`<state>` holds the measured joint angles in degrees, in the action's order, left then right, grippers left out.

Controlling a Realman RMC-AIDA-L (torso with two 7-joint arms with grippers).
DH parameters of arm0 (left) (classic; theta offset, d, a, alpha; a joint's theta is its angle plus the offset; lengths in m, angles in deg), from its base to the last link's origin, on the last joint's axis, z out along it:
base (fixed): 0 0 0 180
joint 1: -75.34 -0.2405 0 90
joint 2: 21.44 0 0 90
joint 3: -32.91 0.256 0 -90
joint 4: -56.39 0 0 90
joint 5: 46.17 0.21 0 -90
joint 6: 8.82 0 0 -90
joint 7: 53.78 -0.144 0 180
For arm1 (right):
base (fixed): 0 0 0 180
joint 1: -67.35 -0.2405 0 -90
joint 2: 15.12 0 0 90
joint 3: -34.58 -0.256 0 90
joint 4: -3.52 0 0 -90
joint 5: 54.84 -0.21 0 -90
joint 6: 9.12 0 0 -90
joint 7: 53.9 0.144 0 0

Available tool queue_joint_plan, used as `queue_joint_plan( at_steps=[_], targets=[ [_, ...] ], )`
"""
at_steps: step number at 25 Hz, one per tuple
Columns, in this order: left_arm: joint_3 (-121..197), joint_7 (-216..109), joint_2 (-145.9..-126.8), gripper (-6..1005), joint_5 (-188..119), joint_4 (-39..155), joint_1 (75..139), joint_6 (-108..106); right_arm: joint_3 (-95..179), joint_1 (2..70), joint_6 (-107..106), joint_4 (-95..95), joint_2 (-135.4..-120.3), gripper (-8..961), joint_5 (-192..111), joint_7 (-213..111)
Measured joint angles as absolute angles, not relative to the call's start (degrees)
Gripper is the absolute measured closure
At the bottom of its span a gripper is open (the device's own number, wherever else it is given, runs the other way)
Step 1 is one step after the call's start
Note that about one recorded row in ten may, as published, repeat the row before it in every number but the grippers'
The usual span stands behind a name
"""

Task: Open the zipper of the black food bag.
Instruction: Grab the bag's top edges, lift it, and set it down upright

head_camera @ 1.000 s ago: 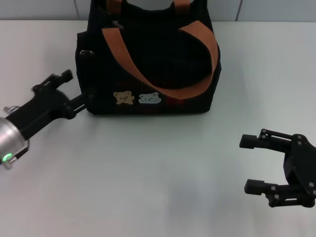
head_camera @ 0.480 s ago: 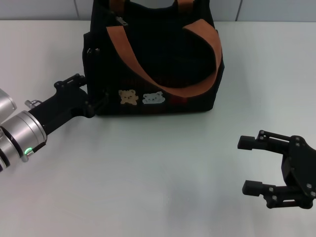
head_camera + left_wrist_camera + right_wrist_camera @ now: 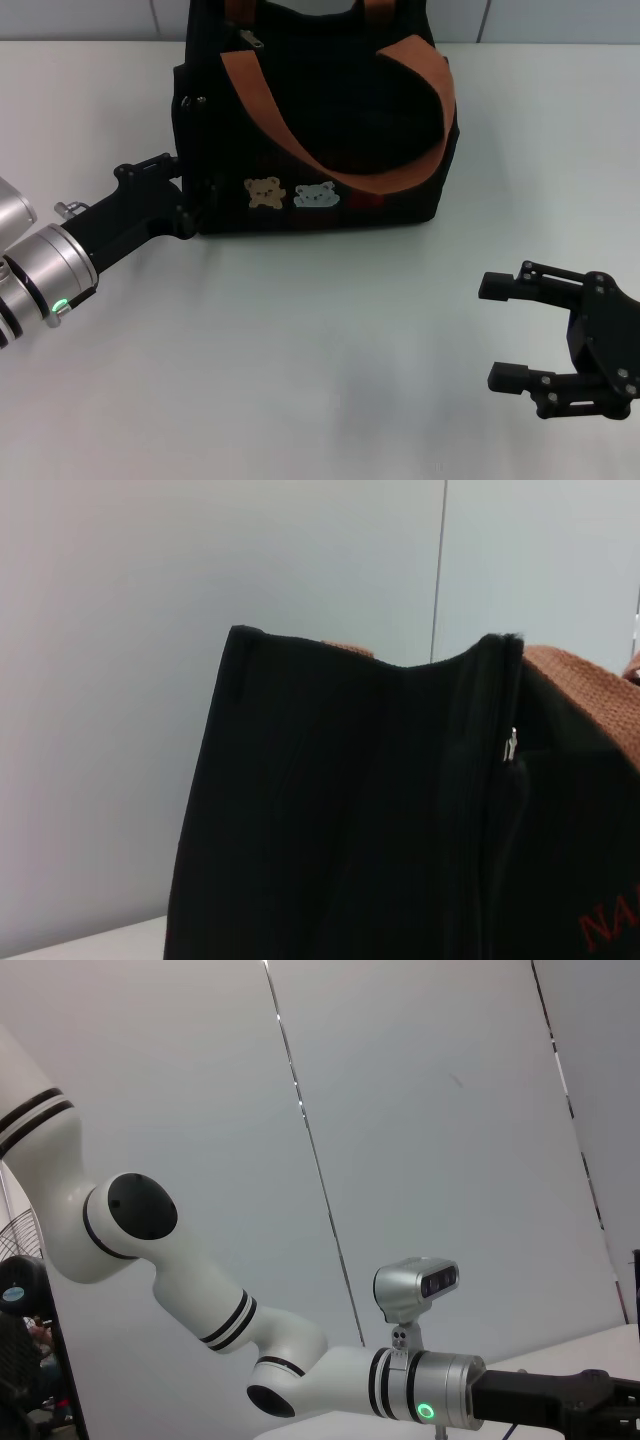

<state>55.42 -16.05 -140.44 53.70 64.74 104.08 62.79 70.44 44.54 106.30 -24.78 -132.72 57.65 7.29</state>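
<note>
The black food bag (image 3: pixel 330 110) stands at the table's far middle, orange-brown handles draped over it and two bear patches on its front. The zipper shows a small silver pull tab (image 3: pixel 251 40) near the top left corner. In the left wrist view the zipper track (image 3: pixel 497 810) runs down the bag's end panel (image 3: pixel 330 810), with its silver tab (image 3: pixel 511 745) partway along. My left gripper (image 3: pixel 192 180) is half closed, its fingers against the bag's lower left end. Well away from the bag, at the front right, my right gripper (image 3: pixel 505 332) hangs open and holds nothing.
The white table (image 3: pixel 320 350) stretches out in front of the bag. A pale wall with a vertical seam rises behind it. The right wrist view shows my left arm (image 3: pixel 420 1400) with its green light.
My left gripper has moved right, up against the bag's left end. The bag has slid slightly to the right. The right gripper has hardly moved.
</note>
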Motion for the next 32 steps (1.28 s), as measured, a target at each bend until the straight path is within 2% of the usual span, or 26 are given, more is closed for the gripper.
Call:
queue_joint_plan(
  at_steps=[32],
  targets=[
    [55.5,-14.7,-140.20,849,53.4,65.3,103.7,66.2,70.3,44.4,106.2,-24.8,-132.71,113,57.7,7.7]
  ],
)
